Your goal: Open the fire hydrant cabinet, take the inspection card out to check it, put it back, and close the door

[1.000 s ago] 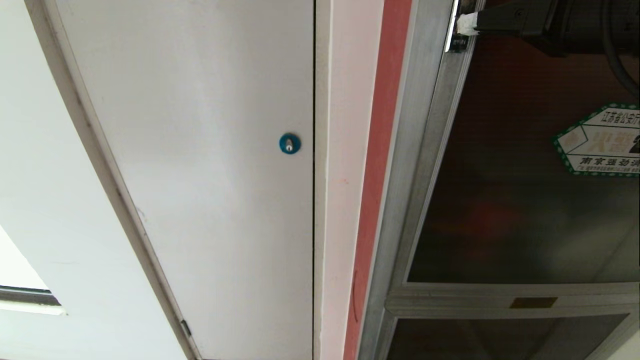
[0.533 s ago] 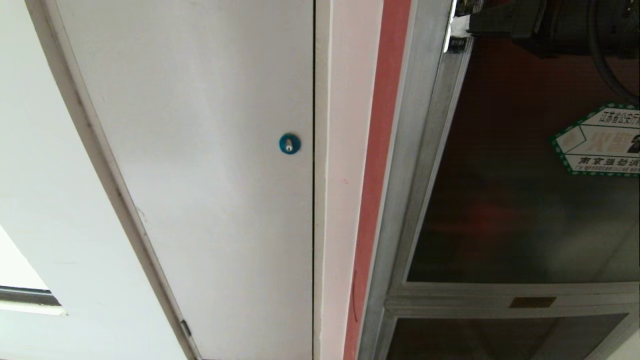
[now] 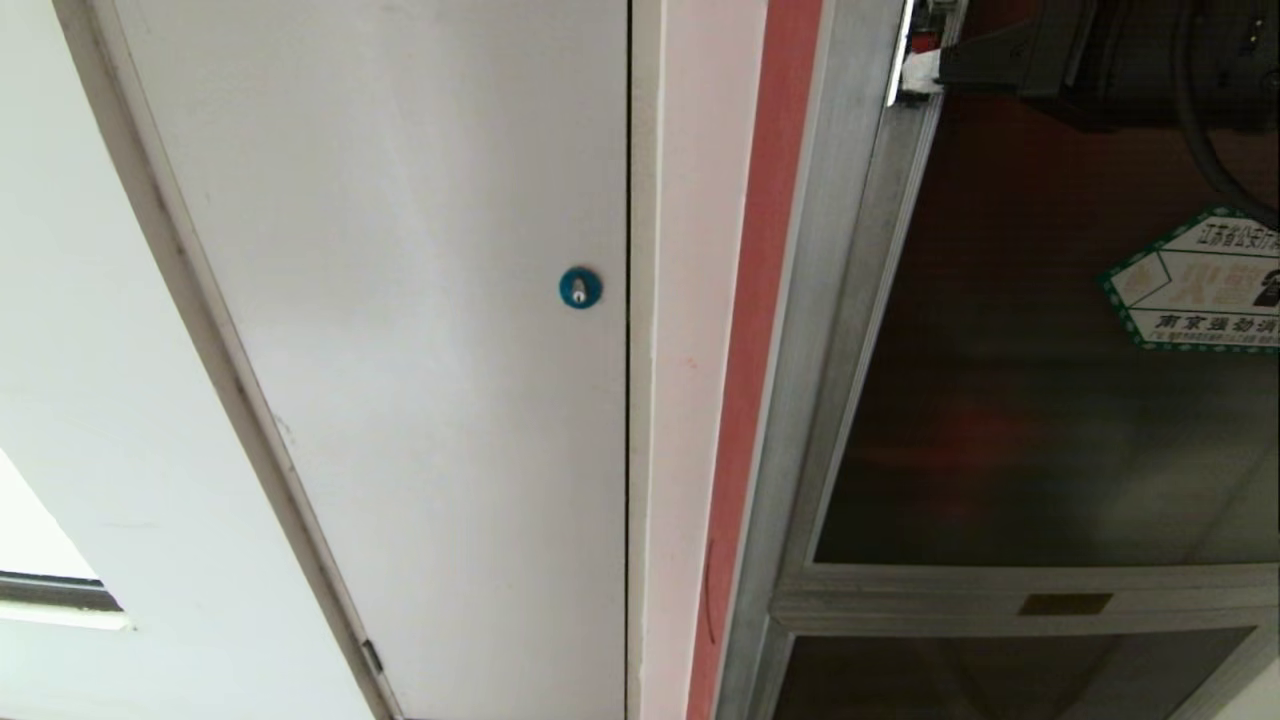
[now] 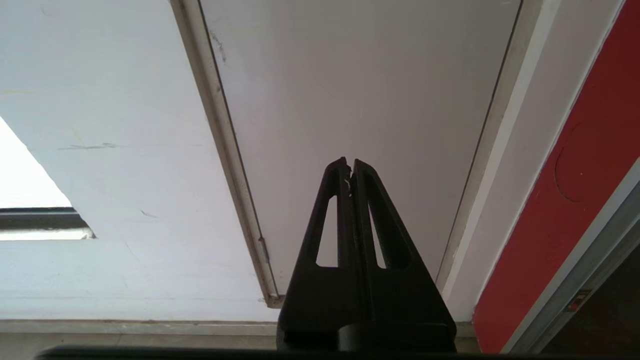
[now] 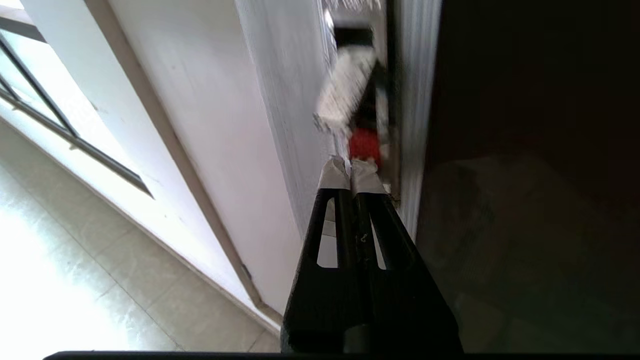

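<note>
A bright window opening (image 3: 40, 560) with a dark sill shows at far left, well left of the plain white door (image 3: 420, 400), the landmark of this scene. A pale, scuffed frame strip (image 3: 230, 380) runs along that door's left edge, with a small hinge (image 3: 371, 656) low on it. A round blue lock (image 3: 579, 287) sits close to the door's right edge.

The left pincer (image 4: 350, 167), black fingers pressed together and empty, hangs in open air before the lower part of the white door, touching nothing, with free room on both sides.

Right of the white door come a white jamb (image 3: 680, 400), then a narrow red wall strip (image 3: 755, 350), then the tall silver aluminium-framed fire hydrant cabinet (image 3: 840, 300). Its upper silver-framed door of dark tinted glass (image 3: 1000, 350) bears a green-edged white hexagonal sticker (image 3: 1195, 280) towards the right. Below a silver crossbar with a small brass-coloured label (image 3: 1066, 604) lies the lower dark glass panel (image 3: 1000, 675).

The right pincer (image 3: 925, 72), its white-taped tips squeezed narrow with nothing visibly between them, is at the door's left edge high up, its tips just beside the small red latch (image 5: 364, 145), in the tight channel between the silver frame rails. Whether the tips touch the latch cannot be told. The inspection card is in none of the views.
</note>
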Robot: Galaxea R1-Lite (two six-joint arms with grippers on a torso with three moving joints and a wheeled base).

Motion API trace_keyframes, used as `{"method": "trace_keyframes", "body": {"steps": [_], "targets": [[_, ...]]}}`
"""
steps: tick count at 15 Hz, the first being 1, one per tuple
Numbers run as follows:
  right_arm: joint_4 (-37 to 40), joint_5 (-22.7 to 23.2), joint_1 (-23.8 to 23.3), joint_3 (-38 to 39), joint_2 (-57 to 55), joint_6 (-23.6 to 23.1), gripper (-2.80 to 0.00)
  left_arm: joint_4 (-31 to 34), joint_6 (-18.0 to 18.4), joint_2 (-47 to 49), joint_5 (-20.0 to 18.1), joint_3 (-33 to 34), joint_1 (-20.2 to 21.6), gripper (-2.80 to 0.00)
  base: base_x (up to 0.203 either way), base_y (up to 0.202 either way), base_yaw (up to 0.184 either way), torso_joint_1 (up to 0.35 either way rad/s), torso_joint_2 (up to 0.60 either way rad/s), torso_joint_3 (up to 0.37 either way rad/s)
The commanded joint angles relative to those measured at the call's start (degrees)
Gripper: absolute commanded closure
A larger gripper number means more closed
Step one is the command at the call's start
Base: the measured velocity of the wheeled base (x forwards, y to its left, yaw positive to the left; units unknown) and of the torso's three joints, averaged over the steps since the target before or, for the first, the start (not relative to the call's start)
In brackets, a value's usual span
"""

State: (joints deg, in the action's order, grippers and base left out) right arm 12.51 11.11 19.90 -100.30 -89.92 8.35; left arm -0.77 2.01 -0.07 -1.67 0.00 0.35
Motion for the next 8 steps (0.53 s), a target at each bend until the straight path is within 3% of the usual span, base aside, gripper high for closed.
{"method": "trace_keyframes", "body": {"steps": [1, 5, 6, 8], "targets": [[-0.39, 0.33, 0.33, 4.11, 3.78, 0.19, 0.0, -0.02, 0.01, -0.01, 0.0, 0.39, 0.03, 0.0, 0.0, 0.0, 0.0, 0.0, 0.0, 0.0], [-2.47, -1.19, 5.68, 13.47, 13.33, 0.33, 0.0, -0.02, 0.01, -0.01, 0.0, 0.44, 0.08, 0.0, 0.0, 0.0, 0.0, 0.0, 0.0, 0.0], [-3.87, -3.64, 8.27, 15.76, 14.52, 0.39, 0.0, -0.02, 0.01, -0.01, 0.0, 0.44, 0.0, 0.0, 0.0, 0.0, 0.0, 0.0, 0.0, 0.0], [-10.13, -14.97, 15.66, 21.72, 15.74, 0.37, 0.0, -0.02, 0.01, -0.01, 0.0, 0.44, 0.0, 0.0, 0.0, 0.0, 0.0, 0.0, 0.0, 0.0]]}}
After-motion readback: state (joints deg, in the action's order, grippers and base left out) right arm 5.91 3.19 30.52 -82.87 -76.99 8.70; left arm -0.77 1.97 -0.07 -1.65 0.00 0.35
